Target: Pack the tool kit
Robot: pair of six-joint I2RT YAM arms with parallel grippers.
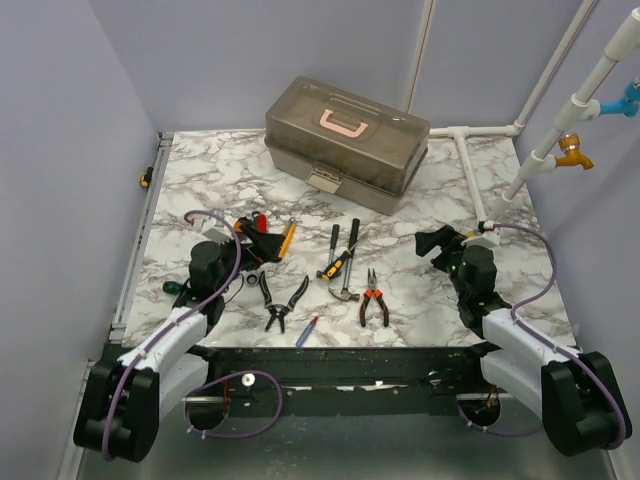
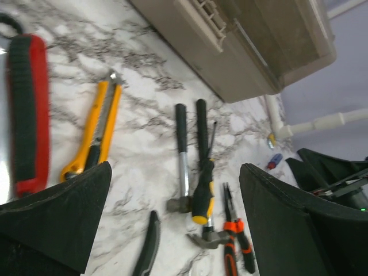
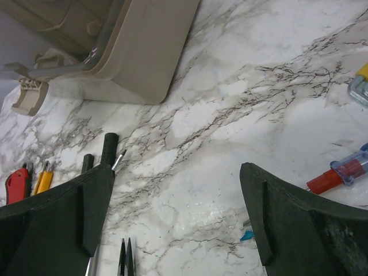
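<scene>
Marbled surface (image 1: 200, 170): on the closed toolbox's (image 1: 345, 145) near side lies the hammer (image 1: 333, 255), handle toward it, closer to the left claw (image 1: 262, 238) than the right claw (image 1: 437, 250); both gape empty.

L arm (image 1: 170, 335) reaches fwd from 7 o'clock, L gripper (image 1: 258, 238) aimed 2 o'clock, jaws wide; R arm (image 1: 520, 340) from 5 o'clock, R gripper (image 1: 436, 250) aimed 10 o'clock, jaws wide.

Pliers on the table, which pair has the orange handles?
The orange-handled pliers lying just right of the hammers; the other pliers, farther left, are black-handled.
</scene>
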